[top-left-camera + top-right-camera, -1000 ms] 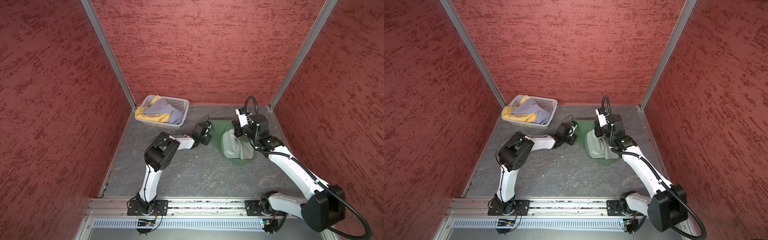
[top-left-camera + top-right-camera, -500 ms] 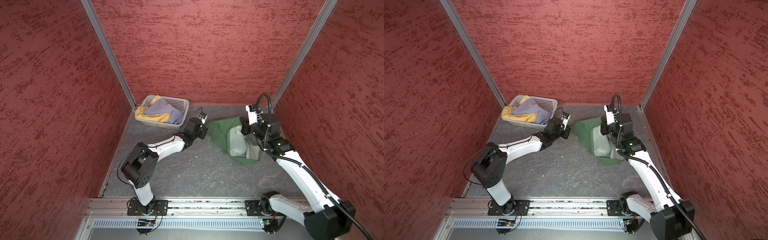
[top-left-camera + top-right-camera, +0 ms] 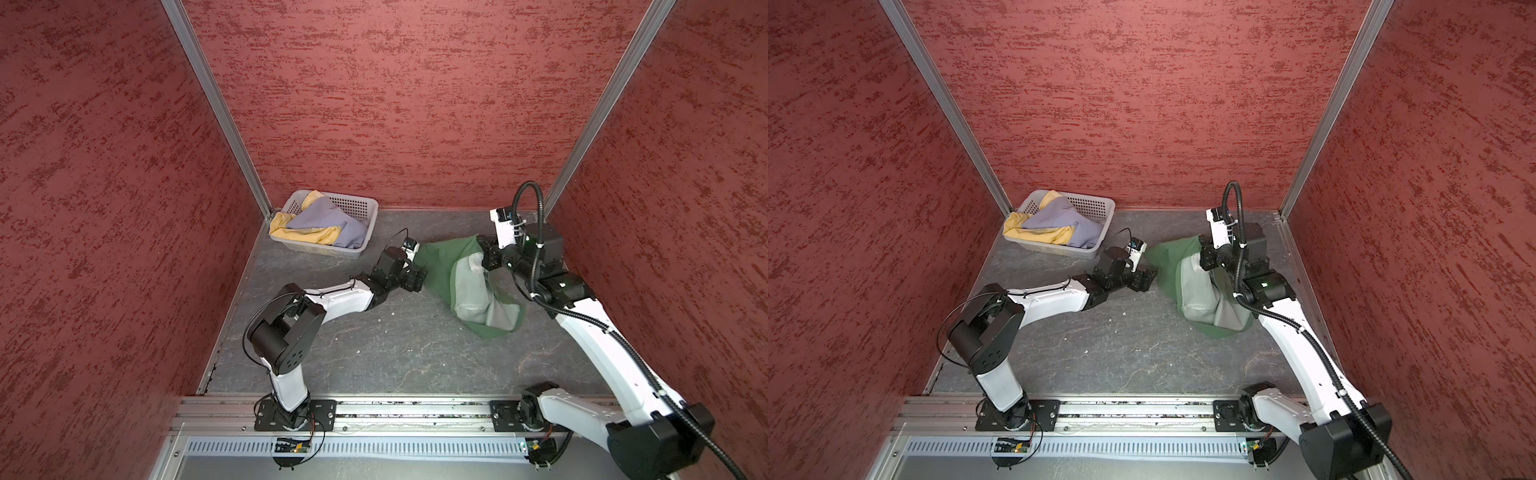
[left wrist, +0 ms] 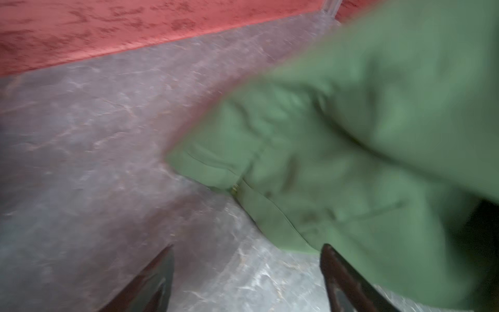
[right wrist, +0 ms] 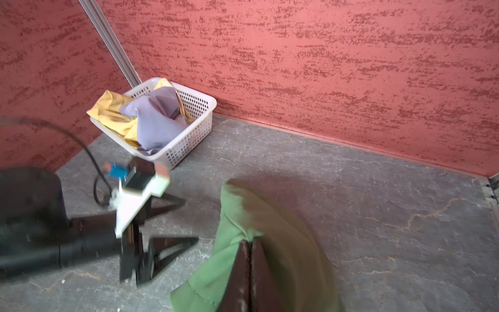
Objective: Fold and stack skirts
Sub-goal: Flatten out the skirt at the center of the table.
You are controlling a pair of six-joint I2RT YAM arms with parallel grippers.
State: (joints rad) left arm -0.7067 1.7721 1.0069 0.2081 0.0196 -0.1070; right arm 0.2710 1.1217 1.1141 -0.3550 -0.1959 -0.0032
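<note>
well, your right gripper (image 5: 249, 242) has its fingers pressed together on an edge of the green skirt (image 3: 436, 266), plain only in the right wrist view. your left gripper (image 4: 247, 247) sits just beside that skirt on its basket (image 3: 318, 250) side, fingers apart, gripping nothing. only the top views show the skirt's pale lining (image 3: 469, 286). farther back, in the basket, the lavender skirt (image 3: 330, 222) lies over the yellow skirt (image 3: 309, 237).

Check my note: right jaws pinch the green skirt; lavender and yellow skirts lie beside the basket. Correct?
No, the lavender skirt and yellow skirt lie inside the basket, per the right wrist view. Jaws of the right gripper do pinch the green skirt.
</note>
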